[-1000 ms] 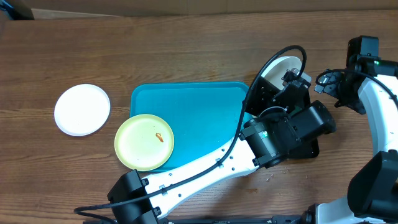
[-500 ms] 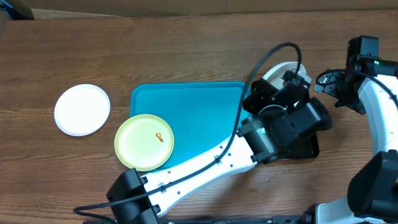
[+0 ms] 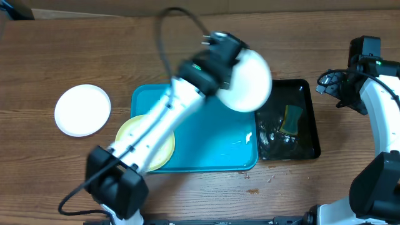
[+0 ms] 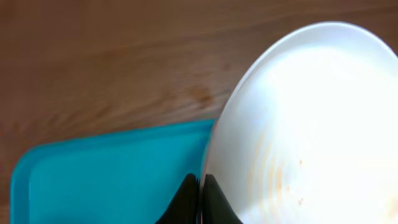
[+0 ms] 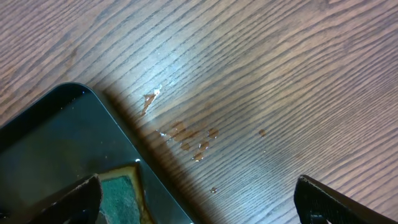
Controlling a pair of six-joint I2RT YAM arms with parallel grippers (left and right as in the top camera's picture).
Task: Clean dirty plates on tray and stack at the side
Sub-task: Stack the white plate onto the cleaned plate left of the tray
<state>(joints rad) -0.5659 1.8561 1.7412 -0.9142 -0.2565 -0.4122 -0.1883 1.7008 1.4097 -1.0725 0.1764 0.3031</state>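
Brown wood table (image 3: 75,50) below you. Your left arm (image 3: 156,125) reaches diagonally across the tray (image 3: 206,134), left gripper (image 4: 200,186) clamped on a white plate (image 3: 250,84) – tilted over the tray's far-right corner. Right gripper (image 5: 199,199) hangs right of the tray – jaws spread wide.

Black tray (image 3: 294,87) holding a green sponge (image 3: 292,119), droplets (image 5: 193,140) beside it on the wooden table (image 3: 75,50)

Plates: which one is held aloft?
The white plate in the left gripper; the other white plate lies on the table, the yellow-green plate on the tray's corner.
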